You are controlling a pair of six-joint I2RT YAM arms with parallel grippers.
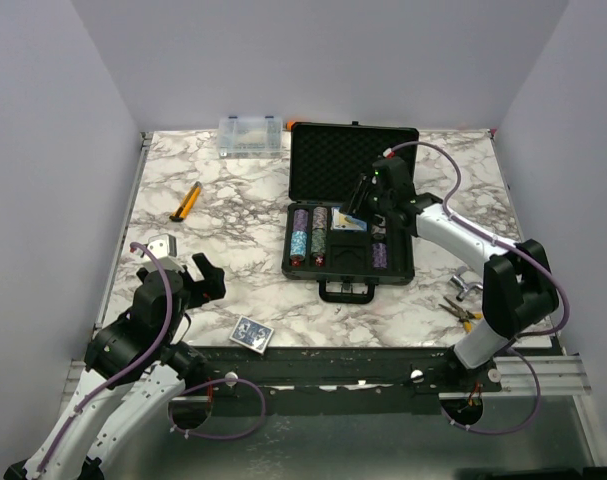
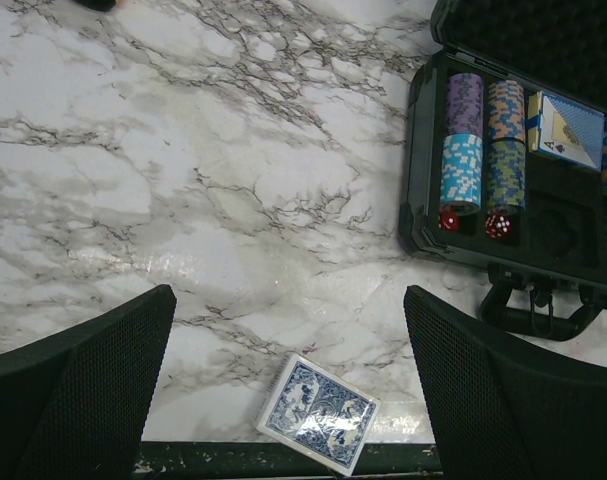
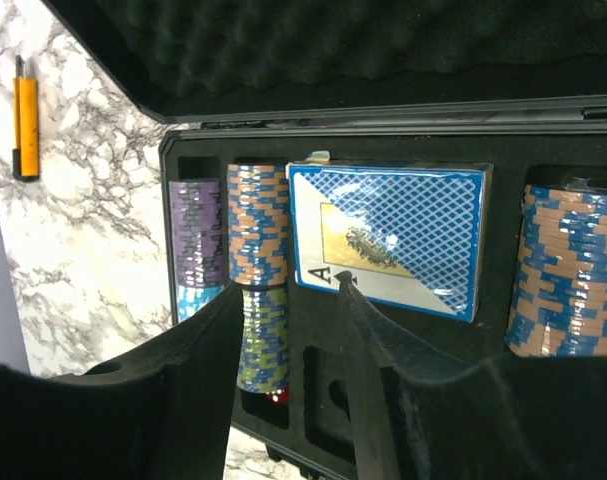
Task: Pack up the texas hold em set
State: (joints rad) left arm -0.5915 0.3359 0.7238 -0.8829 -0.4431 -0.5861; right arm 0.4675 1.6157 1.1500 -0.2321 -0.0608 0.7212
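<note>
**Hovering over the open case, right fingers partly spread**

The right fingers (image 3: 368,330) stand apart with a narrow gap between them and nothing clamped in it. They hang low over the slotted tray (image 3: 328,390). One tip is close to the near corner of the card deck (image 3: 393,235) lying in its slot, though I cannot tell if it touches. Left of that deck lies an orange-and-blue chip stack (image 3: 258,225), with a green-and-blue stack (image 3: 263,335) in front of it in the same row. A purple stack (image 3: 195,235) and a light-blue stack fill the outer row, and another orange-and-blue stack (image 3: 568,270) lies right of the deck. Two red dice (image 2: 450,220) sit at the front ends of the two left rows.

The foam-lined lid (image 1: 343,160) stands open behind the tray. The black case (image 1: 303,272) rests right of centre on the marble counter (image 1: 233,230), its handle (image 1: 346,291) toward the arms.

The left fingers (image 2: 123,340) are spread wide and empty above the counter's near left. A second card deck (image 2: 318,410) lies loose at the near edge, well apart from the case.

An orange-handled tool (image 1: 188,201) lies at the left, a clear box (image 1: 250,134) sits beside the lid, and pliers (image 1: 461,312) lie right of the case.
</note>
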